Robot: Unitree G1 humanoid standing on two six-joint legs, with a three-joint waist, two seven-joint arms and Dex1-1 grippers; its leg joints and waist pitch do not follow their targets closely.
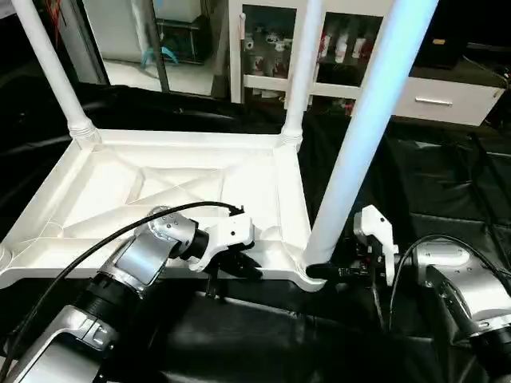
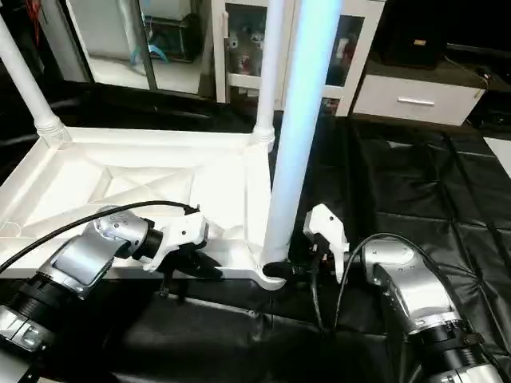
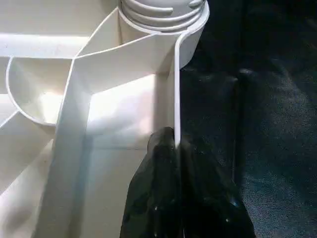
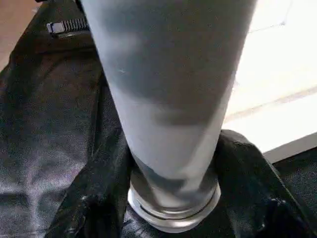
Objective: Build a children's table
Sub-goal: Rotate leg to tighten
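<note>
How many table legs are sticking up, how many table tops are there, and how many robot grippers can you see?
Legs standing in the corner sockets: 3 (far left leg, far middle leg, near leg)
Table top, lying upside down: 1
Grippers: 2 (left gripper, right gripper)
Total: 6

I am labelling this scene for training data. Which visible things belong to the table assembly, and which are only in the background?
Part of the job:
- table top, upside down, ribs showing
- near leg, held at its base by the right end effector
- two far legs standing in their sockets
- left end effector, clamped on the top's rim

Background:
- white cabinet
- black floor cover
</note>
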